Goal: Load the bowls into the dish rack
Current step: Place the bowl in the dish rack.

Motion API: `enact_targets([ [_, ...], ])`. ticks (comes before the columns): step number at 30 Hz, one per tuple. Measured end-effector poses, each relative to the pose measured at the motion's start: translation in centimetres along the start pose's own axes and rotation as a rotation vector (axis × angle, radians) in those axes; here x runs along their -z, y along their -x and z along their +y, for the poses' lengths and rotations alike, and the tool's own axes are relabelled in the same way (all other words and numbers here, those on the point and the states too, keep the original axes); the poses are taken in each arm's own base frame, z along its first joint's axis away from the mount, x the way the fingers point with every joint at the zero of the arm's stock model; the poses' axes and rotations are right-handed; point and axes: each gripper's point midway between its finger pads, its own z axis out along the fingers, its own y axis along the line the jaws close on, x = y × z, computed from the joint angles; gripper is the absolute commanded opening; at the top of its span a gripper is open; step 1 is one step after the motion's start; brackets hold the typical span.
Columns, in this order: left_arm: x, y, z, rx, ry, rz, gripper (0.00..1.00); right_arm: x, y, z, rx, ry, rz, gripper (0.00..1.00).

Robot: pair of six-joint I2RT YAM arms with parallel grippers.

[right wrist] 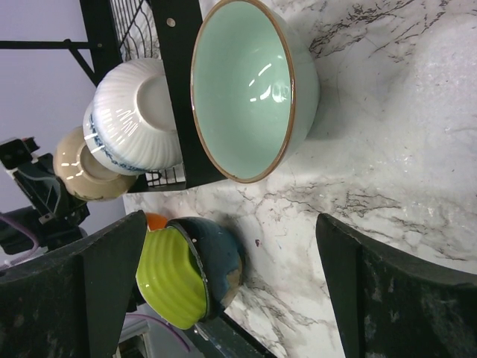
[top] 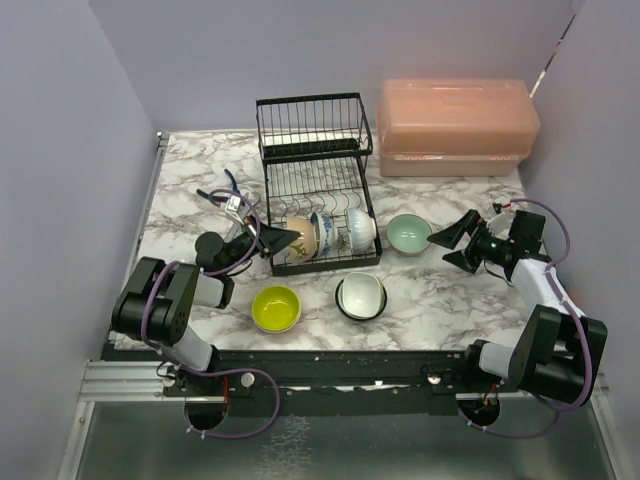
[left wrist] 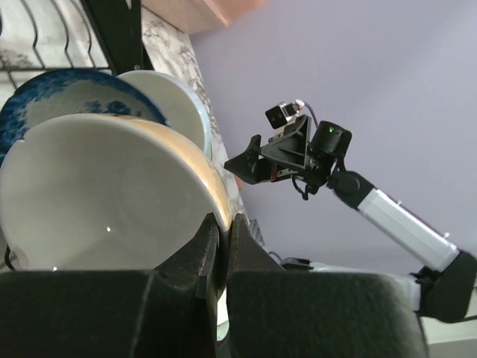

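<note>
while the left jaws clamp the rim of the beige bowl (left wrist: 104, 201), the right jaws gape before the teal bowl (right wrist: 238, 82), likely slick and brittle, best rim-gripped.

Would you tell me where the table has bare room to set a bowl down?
Bare marble lies left of the dish rack, at the back, and between the pink box and the mint bowl. Crowded before the rack: yellow-green bowl, dark bowl.
</note>
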Motion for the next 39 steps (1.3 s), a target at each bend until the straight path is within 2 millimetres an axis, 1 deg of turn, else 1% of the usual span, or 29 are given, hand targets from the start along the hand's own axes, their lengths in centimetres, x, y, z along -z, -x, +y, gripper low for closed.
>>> enact_targets([
  [2,-0.1,0.0,0.6,0.053,-0.002,-0.001,0.00,0.0,0.0,0.0,0.002,0.000,0.001,1.00],
  [6,-0.3,0.0,3.0,0.168,0.045,-0.004,0.00,0.0,0.0,0.0,0.007,0.000,0.001,1.00],
  [7,-0.3,0.1,3.2,0.180,0.047,-0.007,0.00,0.0,0.0,0.0,0.007,-0.001,0.001,1.00],
  [17,-0.7,0.5,3.4,0.185,0.039,-0.012,0.00,0.1,-0.3,-0.1,0.000,-0.007,0.011,1.00],
  [23,-0.7,1.1,4.1,0.185,0.045,-0.028,0.00,0.1,-0.1,0.0,0.004,-0.006,0.009,1.00],
  [28,-0.6,2.0,5.3,0.197,0.065,-0.058,0.00,0.2,0.1,0.2,0.008,-0.005,0.005,1.00],
  [39,-0.7,2.2,5.4,0.168,0.058,-0.060,0.00,0.2,0.1,0.2,0.006,-0.007,0.006,1.00],
])
